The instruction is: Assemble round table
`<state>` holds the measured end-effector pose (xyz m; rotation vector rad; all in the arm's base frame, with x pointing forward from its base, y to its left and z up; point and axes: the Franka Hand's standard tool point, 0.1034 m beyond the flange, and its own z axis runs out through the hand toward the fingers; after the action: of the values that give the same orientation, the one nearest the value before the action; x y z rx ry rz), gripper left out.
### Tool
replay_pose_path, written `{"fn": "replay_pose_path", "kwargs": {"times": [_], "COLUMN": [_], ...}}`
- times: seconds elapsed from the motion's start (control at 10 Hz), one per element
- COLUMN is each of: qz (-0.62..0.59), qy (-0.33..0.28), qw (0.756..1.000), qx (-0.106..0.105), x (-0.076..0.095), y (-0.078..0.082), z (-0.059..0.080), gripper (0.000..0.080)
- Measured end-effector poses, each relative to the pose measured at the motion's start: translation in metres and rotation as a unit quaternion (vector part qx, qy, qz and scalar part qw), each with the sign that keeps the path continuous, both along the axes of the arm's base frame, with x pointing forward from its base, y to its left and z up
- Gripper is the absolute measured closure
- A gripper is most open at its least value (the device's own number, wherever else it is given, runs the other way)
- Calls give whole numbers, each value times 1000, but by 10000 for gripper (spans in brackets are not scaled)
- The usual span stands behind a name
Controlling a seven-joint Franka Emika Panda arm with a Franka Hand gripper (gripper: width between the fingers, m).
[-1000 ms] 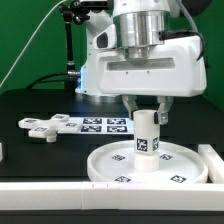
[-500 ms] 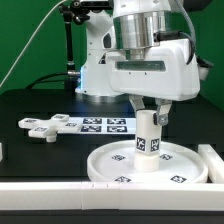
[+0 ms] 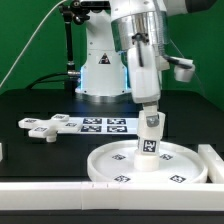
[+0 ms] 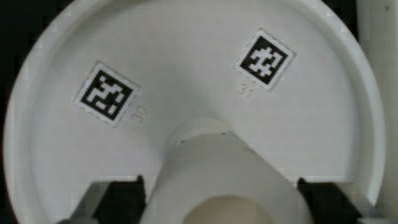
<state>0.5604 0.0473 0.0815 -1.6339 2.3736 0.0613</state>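
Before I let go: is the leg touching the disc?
Touching. The exterior view shows the leg standing upright with its lower end on the middle of the disc, no gap visible; the claw holds its top.

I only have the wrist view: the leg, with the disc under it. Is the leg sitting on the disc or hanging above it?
Observer: In the exterior view the leg stands upright, and its foot appears to rest on the middle of the disc.
Operator: Where is the cross-shaped base?
Observer: The cross-shaped base lies flat on the table, off to the exterior view's left of the disc, next to the marker board.
Operator: Anything close to the disc?
Observer: The white border frame runs close by on the exterior view's right.
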Motion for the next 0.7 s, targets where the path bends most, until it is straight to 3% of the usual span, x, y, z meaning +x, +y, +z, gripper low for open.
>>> {"fn": "replay_pose_path", "kwargs": {"times": [0.3,0.5,0.6,0.7], "qz": [-102,-102,-50,-7], "qy": [10,9,14,35], "qw": [994,994,998,999], "qx": [32,33,29,29], "x": [0,0,-2,-7], "y": [-1,-1,1,6], "z": [0,0,2,4], "gripper": [389,382,212,167]}}
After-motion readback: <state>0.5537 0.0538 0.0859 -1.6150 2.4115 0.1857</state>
